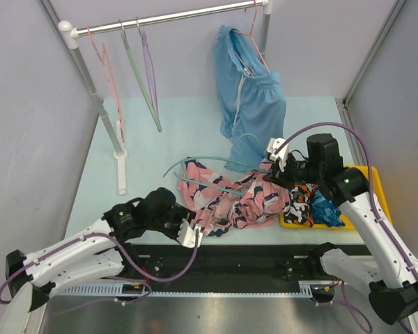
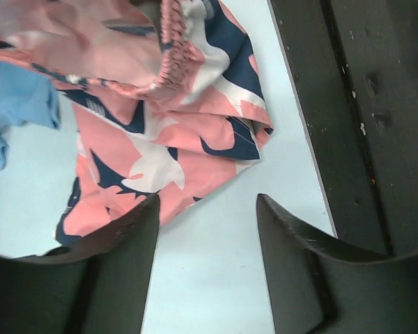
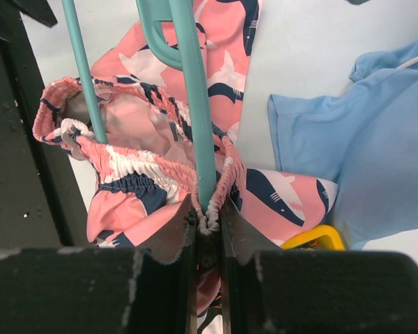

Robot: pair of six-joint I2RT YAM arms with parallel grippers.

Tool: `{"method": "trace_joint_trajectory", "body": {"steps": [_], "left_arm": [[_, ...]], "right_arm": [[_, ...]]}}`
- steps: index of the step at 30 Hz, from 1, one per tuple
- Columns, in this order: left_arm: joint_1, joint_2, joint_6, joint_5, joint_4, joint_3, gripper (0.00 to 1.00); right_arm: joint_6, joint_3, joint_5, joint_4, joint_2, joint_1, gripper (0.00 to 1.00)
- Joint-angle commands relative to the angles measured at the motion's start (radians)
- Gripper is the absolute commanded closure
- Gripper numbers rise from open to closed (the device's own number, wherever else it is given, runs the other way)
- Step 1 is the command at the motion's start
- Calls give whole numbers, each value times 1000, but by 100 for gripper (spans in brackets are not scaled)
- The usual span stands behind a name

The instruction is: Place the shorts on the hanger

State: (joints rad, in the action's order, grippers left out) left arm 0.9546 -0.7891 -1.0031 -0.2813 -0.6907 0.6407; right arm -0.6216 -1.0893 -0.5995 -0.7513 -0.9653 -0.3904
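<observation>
Right gripper: fingers pinched together on the hanger bar, with the elastic waistband of the shorts bunched in the same bite.

Left gripper: fingers apart, nothing between them. A leg hem lies flat just ahead of its tips.

Shorts look light and limp, likely to slide on smooth plastic. Best hold is the gathered waistband, 1 side.

Hanger is thin and probably flexes.

Only the right wrist view shows the pinch. The left wrist and top external views show the free hem.
</observation>
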Motion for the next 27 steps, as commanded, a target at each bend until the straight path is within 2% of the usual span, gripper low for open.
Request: {"method": "trace_joint_trajectory", "body": {"steps": [1, 4, 7, 10, 14, 15, 19, 22, 23, 25, 26, 27], "left_arm": [[-8, 89, 12, -93, 6, 39, 36], [3, 50, 50, -137, 51, 106, 29], [59, -41, 8, -150, 63, 146, 24], [104, -140, -12, -139, 138, 168, 23], [153, -301, -80, -125, 103, 229, 23], [167, -367, -81, -116, 88, 241, 24], [174, -456, -42, -75, 132, 244, 24], [174, -486, -45, -49, 122, 244, 37], [174, -486, -61, -36, 71, 244, 48], [174, -455, -100, -22, -2, 226, 60], [168, -431, -112, -3, -33, 212, 71], [162, -406, -124, 5, -97, 197, 76]], "right_arm": [[3, -53, -37, 16, 4, -7, 100], [22, -57, -23, 30, -9, -24, 100], [33, -55, -20, 46, -16, -30, 100], [40, -60, -16, 46, -26, -34, 100], [42, -58, -5, 36, -24, -38, 100], [40, -60, -2, 29, -24, -36, 100], [33, -61, -5, 21, -23, -36, 100], [22, -63, -8, 9, -19, -36, 100], [2, -63, -5, 0, -15, -36, 100], [-23, -58, 1, -20, -10, -31, 100], [-33, -55, 1, -26, -4, -30, 100], [-58, -46, 0, -36, 5, -27, 100]]}}
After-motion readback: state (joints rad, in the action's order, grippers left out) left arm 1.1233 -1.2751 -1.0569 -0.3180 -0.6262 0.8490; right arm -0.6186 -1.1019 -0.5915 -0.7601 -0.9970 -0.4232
